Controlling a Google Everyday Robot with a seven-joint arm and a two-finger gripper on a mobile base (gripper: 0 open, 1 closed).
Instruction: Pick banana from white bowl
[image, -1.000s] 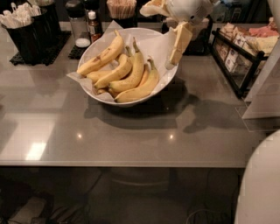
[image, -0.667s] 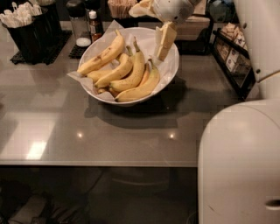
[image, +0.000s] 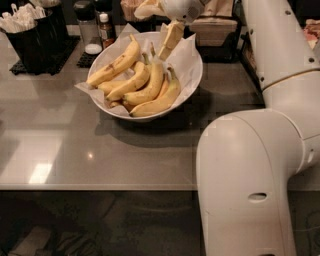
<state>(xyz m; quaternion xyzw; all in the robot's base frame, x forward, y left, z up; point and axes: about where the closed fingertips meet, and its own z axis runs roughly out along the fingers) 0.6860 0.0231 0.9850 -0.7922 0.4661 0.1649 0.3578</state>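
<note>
The white bowl (image: 194, 75), lined with crinkled white paper, sits on the grey counter and holds several yellow bananas. The banana (image: 116, 65), long and fairly straight with dark brown blotches, lies along the bowl's upper left side with its stem toward the back. Cleaner, curved bananas (image: 152, 92) lie beside it toward the front right. My gripper (image: 151, 34) hangs over the back of the bowl, open and empty. One beige finger (image: 170, 40) points down just above the banana stems. The other finger sits up near the top edge.
A black caddy of white utensils (image: 26, 31) stands at the back left. A shaker (image: 89, 29) and a small bottle (image: 104, 27) stand behind the bowl. A box (image: 216, 29) sits at the back right. My arm's large white links (image: 250, 170) fill the right foreground.
My gripper has moved left and down from the bowl's right rim to over its back middle. My arm has swung into the right foreground.
</note>
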